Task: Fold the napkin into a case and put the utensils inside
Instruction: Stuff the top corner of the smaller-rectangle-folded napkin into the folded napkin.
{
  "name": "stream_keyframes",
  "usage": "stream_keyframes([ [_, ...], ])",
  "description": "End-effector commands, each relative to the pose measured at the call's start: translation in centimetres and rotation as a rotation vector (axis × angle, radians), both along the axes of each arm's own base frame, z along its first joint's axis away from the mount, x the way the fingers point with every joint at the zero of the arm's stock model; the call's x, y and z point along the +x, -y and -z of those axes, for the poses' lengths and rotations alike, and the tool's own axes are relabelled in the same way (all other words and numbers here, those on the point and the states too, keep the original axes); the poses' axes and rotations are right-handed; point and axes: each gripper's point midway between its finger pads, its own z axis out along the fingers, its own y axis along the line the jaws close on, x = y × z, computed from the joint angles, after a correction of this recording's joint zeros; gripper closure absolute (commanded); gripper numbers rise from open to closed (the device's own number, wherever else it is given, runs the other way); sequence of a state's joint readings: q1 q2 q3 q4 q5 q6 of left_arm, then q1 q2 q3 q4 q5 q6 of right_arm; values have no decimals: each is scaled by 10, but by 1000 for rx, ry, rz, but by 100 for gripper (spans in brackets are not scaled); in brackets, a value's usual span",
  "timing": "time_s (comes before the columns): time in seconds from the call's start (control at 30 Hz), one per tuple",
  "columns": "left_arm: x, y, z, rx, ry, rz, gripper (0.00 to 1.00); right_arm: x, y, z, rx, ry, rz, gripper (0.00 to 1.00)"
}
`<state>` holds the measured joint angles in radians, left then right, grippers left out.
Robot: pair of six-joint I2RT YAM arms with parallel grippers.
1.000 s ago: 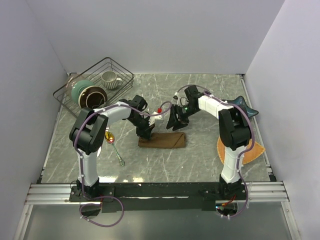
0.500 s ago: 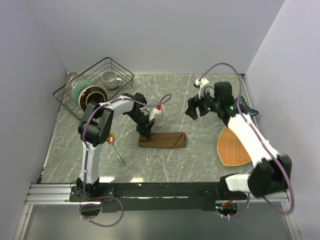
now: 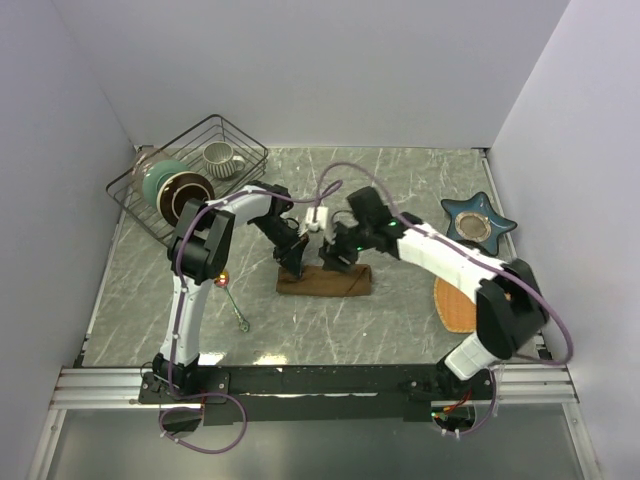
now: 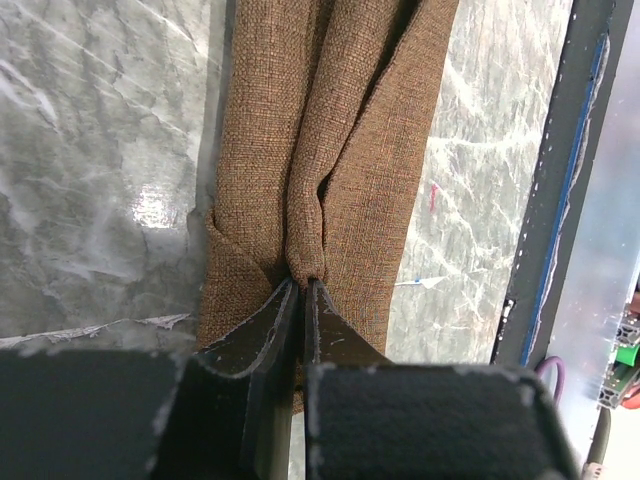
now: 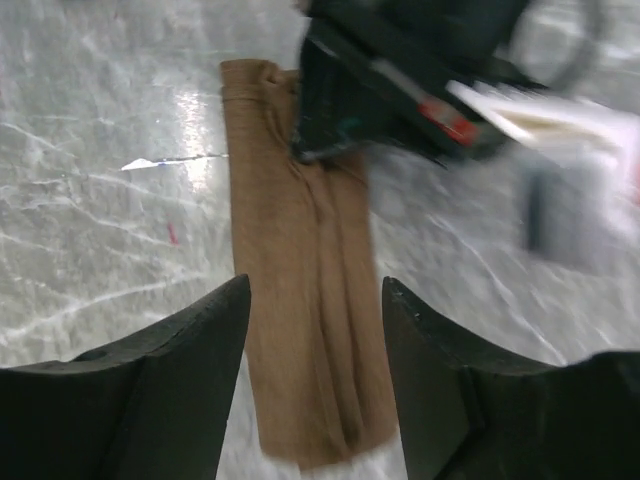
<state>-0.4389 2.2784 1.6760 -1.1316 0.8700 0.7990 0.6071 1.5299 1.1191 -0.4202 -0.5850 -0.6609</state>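
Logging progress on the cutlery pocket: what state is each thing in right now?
napkin: folded into a narrow strip, lying on the table.
left gripper: shut on a fold at the napkin's end.
right gripper: open, above the napkin, holding nothing.
utensils: lying on the table, outside the napkin.
mug: upright in the wire basket.

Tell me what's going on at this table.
The left hand is shut on a pinched fold at one end of the dark-brown cloth napkin, already folded into a narrow strip on the marble table. The right hand hovers open over that strip. The slim metal utensils lie left of it, not yet inside.
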Motion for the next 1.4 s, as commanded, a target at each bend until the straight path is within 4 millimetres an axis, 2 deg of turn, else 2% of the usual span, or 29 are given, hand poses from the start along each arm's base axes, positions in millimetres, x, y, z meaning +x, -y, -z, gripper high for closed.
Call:
stream_keyframes([
  [0.0,13,-8,35,60,67,45,89,17,-38,-9,40,153,-60,41],
  [0.13,15,-8,35,64,69,46,89,12,-55,17,11,169,-111,42],
  [0.37,14,-9,36,68,64,49,89,6,-68,46,-39,186,-179,46],
  [0.6,14,-9,37,72,61,50,88,-1,-58,68,-100,190,-236,46],
  [1.0,13,-10,37,75,63,51,88,7,-51,96,-174,191,-233,47],
  [1.17,13,-10,37,73,62,52,88,7,-48,103,-198,184,-247,55],
  [1.3,13,-10,37,71,62,53,88,3,-46,110,-227,166,-268,57],
  [1.37,13,-10,37,71,62,55,87,3,-45,110,-240,153,-274,62],
])
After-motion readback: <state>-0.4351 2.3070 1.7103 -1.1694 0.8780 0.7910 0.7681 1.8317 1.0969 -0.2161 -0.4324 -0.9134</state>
